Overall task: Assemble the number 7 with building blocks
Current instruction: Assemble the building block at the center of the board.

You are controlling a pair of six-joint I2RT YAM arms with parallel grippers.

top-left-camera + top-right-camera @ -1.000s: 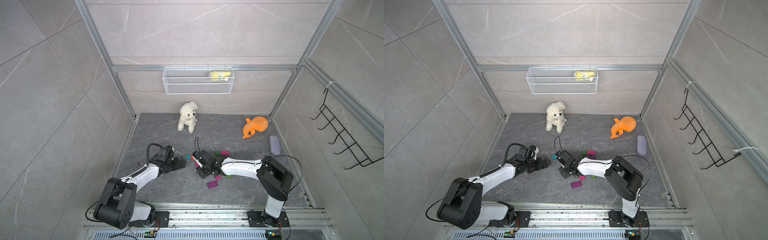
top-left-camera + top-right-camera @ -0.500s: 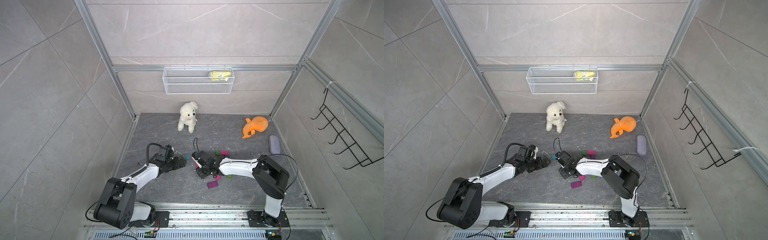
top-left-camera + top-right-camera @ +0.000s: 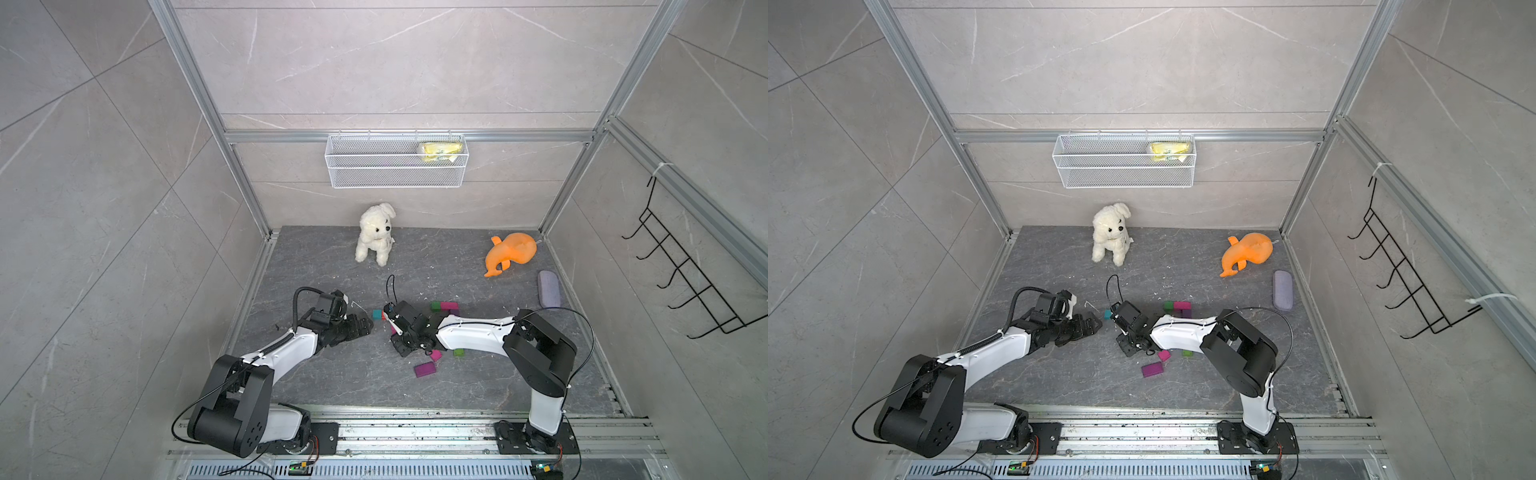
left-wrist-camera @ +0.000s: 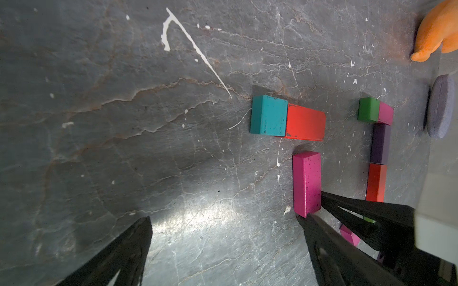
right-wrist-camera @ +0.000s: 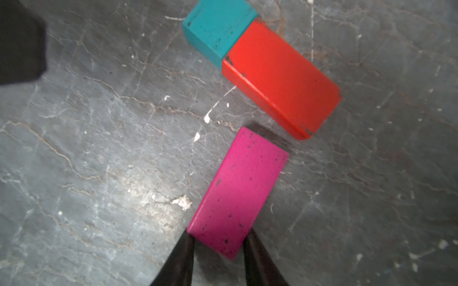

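Building blocks [image 3: 1181,305] lie on the dark grey stone-patterned table [image 3: 332,386], around its middle and a little to the right, between the two arms. A teal square block [image 4: 269,115] touches the left end of a red rectangular block [image 4: 306,122], making a short bar that runs left to right. Just nearer than the bar's right end lies a magenta-pink rectangular block [image 5: 243,188], set lengthwise from far to near, with a narrow gap between it and the red one. The right pincer [image 5: 218,235] is closing on the near end of this magenta-pink block, one finger at each long side. The left pincer [image 4: 225,218] stands wide open and holds nothing, low over the table left of the bar. Farther right, a green square block [image 4: 368,109] touches a small magenta block [image 4: 385,112]. From there a dark purple block [image 4: 380,143] and a second red block [image 4: 376,182] run end to end towards the near side. A purple-magenta rectangular block [image 3: 424,368] lies alone, nearer still. A white plush dog [image 3: 376,235], an orange plush toy [image 3: 510,253] and a grey-lilac oblong case [image 3: 548,288] sit well apart, far and right.
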